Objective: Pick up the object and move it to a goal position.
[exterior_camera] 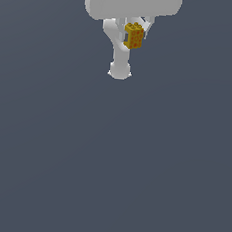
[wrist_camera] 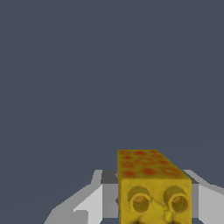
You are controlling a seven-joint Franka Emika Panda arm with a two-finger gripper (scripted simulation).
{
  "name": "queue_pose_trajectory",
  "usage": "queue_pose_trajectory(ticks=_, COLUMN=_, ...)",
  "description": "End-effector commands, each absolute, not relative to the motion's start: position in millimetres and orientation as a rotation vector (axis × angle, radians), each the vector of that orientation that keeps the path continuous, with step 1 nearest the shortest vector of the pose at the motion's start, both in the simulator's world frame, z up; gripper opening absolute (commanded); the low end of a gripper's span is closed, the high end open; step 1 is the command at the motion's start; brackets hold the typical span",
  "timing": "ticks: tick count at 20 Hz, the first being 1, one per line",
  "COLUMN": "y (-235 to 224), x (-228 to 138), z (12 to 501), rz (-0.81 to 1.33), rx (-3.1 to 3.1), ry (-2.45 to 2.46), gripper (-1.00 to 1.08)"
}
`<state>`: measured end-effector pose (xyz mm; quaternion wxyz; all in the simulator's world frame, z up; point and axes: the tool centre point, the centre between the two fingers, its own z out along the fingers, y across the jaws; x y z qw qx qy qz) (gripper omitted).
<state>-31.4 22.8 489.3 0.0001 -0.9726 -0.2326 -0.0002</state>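
Gripping brick [exterior_camera: 133, 36] w/ tool [exterior_camera: 131, 37], clamped near upper edge, open room below.

Brick [exterior_camera: 133, 35] between end effector [exterior_camera: 131, 37] fingers, aloft.

The white arm hung at the top of the exterior view, its gripper [exterior_camera: 131, 37] clamped on the yellow brick [exterior_camera: 133, 35]

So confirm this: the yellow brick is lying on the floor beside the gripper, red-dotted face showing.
Wrong on one point: the brick is not on the floor. It sits between the fingers of the gripper, as the wrist view shows. It is yellow, with its red-dotted face showing.
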Motion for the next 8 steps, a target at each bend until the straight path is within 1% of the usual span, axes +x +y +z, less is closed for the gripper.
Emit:
queue_pose_trajectory(ticks=1, y=22.1, x=-30.3, z=495.5, rz=0.0, rx=-3.055, ry=-0.731, gripper=-1.0)
queue_pose_trajectory(ticks=8, y=21.7, x=-28.8, z=499.9, rz=0.0, rx=-3.055, ry=-0.731, gripper=-1.0)
